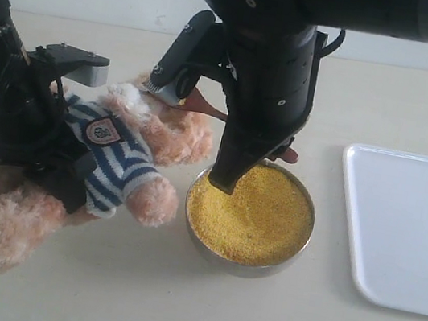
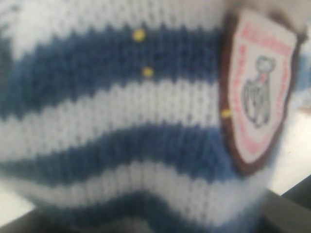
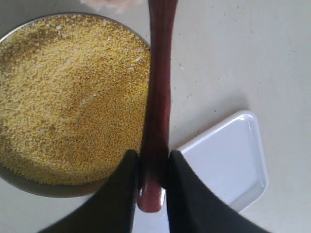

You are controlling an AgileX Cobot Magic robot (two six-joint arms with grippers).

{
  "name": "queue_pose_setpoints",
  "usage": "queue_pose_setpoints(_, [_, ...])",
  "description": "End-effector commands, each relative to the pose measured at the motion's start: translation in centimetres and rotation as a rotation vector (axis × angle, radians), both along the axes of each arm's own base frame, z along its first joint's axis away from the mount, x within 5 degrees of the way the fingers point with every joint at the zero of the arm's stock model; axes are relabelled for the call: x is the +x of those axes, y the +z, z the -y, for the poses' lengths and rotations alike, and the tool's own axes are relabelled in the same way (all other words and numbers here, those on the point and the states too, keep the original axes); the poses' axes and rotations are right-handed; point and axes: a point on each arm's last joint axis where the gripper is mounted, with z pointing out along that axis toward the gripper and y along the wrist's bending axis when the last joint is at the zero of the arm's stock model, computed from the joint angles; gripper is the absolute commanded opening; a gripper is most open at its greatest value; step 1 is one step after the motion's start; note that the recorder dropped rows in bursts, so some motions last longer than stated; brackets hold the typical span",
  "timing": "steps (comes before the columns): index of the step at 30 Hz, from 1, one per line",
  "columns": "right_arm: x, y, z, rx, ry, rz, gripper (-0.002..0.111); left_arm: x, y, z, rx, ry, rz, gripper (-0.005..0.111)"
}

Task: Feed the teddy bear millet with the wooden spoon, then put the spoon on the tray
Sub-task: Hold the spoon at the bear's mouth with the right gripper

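The right jaws are pinching the smooth dark wooden spoon (image 3: 158, 87), which is reaching past the round shiny bowl (image 1: 242, 266) of grainy yellow millet (image 3: 73, 97) toward the fluffy teddy bear (image 1: 115, 165). Only the left wrist view is showing its knitted shirt (image 2: 121, 145) close up, the left jaws seemingly hugging its middle. The flat white tray (image 1: 406, 232) is lying apart on the desk (image 1: 174, 309).

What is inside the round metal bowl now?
Yellow millet fills the metal bowl nearly to the rim. Its bottom is covered by the grain, and in the exterior view the right gripper hides part of the far side.
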Motion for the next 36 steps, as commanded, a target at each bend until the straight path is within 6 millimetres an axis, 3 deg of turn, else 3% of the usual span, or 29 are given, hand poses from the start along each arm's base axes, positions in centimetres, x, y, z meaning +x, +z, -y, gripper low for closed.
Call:
queue_pose_setpoints(1, [0.0, 0.3, -0.1, -0.007, 0.000, 0.027, 0.000, 0.0, 0.3, 0.4, -0.031, -0.008, 0.004, 0.004])
queue_pose_setpoints(9, [-1.0, 0.9, -1.4, -0.063, 0.070, 0.142, 0.000, 0.0, 0.4, 0.5, -0.049, -0.016, 0.002, 0.004])
queue_pose_setpoints(36, [-0.6, 1.1, -1.2, -0.087, 0.072, 0.192, 0.000, -0.1, 0.4, 0.5, -0.048, -0.018, -0.005, 0.004])
